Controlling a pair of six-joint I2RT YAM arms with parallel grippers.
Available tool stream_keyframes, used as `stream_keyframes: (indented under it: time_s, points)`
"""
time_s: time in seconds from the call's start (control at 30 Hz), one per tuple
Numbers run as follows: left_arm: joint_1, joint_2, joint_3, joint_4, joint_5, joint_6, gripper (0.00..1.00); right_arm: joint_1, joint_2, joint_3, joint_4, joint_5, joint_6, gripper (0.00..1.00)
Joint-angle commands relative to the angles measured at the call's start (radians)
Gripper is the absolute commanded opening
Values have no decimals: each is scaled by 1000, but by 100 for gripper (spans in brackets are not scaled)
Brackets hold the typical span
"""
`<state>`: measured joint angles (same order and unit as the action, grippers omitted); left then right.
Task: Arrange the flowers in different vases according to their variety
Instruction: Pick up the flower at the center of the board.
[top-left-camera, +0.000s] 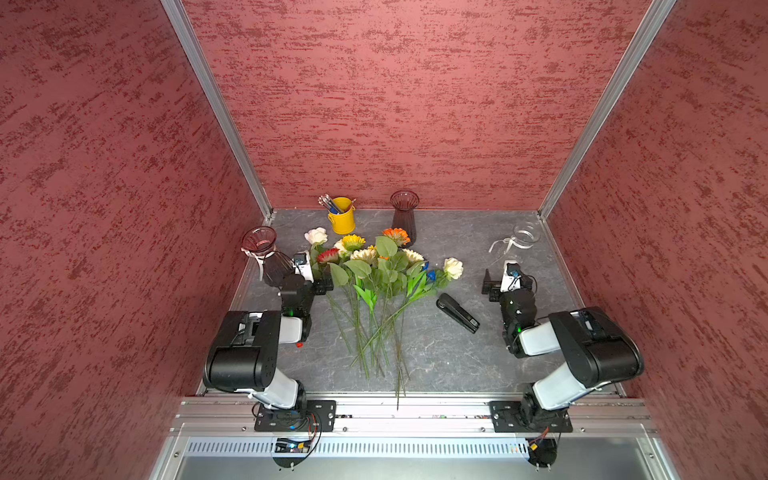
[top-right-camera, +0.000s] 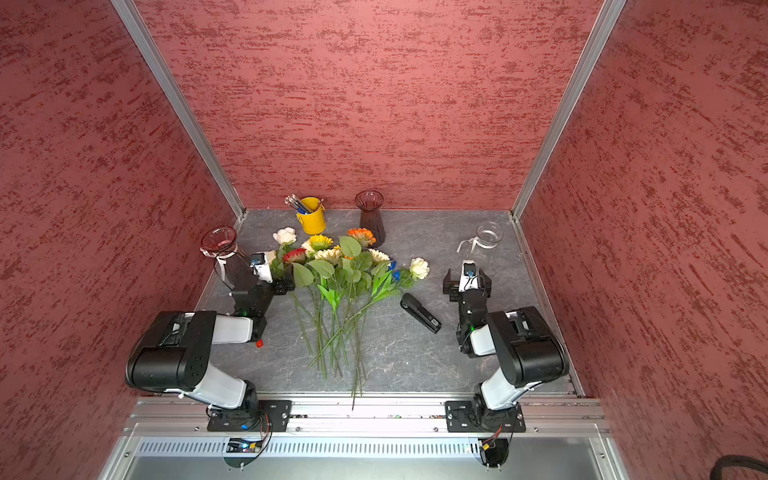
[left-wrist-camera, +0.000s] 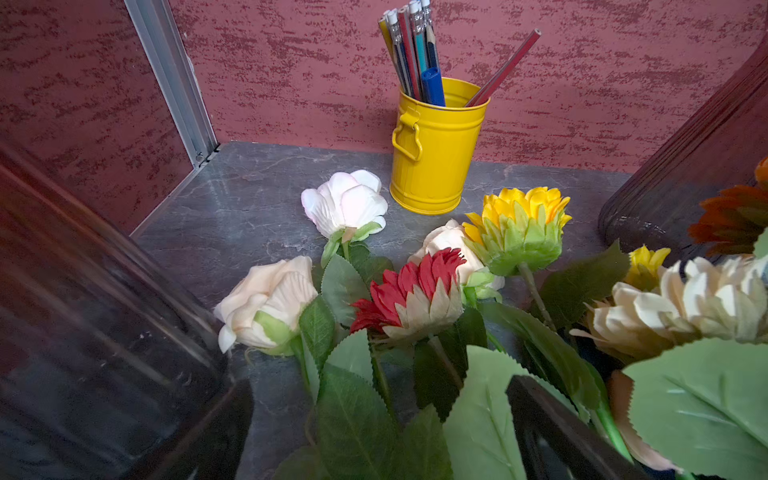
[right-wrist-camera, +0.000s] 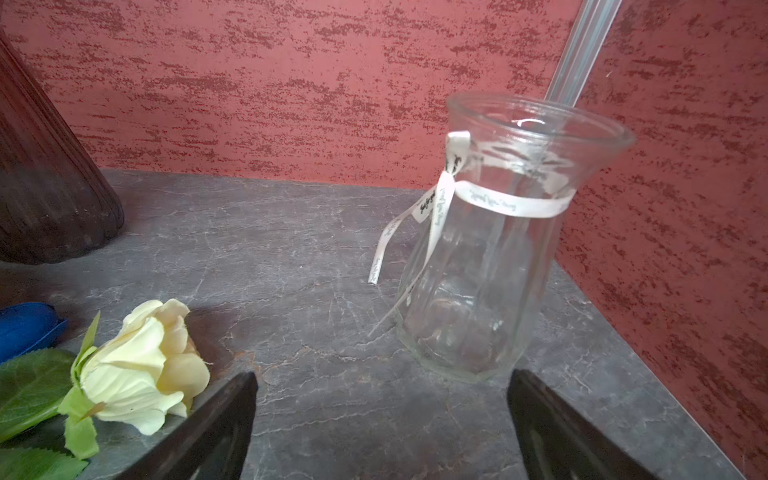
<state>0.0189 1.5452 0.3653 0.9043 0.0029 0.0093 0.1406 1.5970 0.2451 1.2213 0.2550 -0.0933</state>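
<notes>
The flowers (top-left-camera: 374, 270) lie in a loose heap mid-table, stems fanned toward the front edge: sunflowers, roses (left-wrist-camera: 345, 203), blue tulips (right-wrist-camera: 25, 328). A dark ribbed vase with a white ribbon (top-left-camera: 262, 249) stands at the left. Another dark vase (top-left-camera: 404, 216) is at the back, and a clear ribboned vase (right-wrist-camera: 490, 249) at the right. All three stand upright with nothing in them. My left gripper (left-wrist-camera: 382, 424) is open, low over leaves at the heap's left edge beside the ribboned dark vase. My right gripper (right-wrist-camera: 380, 424) is open over bare table, between a cream rose (right-wrist-camera: 141, 374) and the clear vase.
A yellow bucket of pencils and pens (top-left-camera: 342, 216) stands at the back, left of the rear vase. A black stapler (top-left-camera: 457, 312) lies right of the stems. A small red object (top-left-camera: 298, 344) sits by the left arm. Red walls enclose three sides.
</notes>
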Motion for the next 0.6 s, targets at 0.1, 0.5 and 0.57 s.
stream_keyframes:
  time_s: [0.1,0.5,0.57]
  points:
    - [4,-4,13,4,14,9,100,3,-13,13,-6,21,9,98]
    - [8,-4,15,-1,25,6,100,2,-13,13,-6,22,8,99]
    - [15,-5,15,-2,34,6,100,3,-13,13,-6,21,9,99]
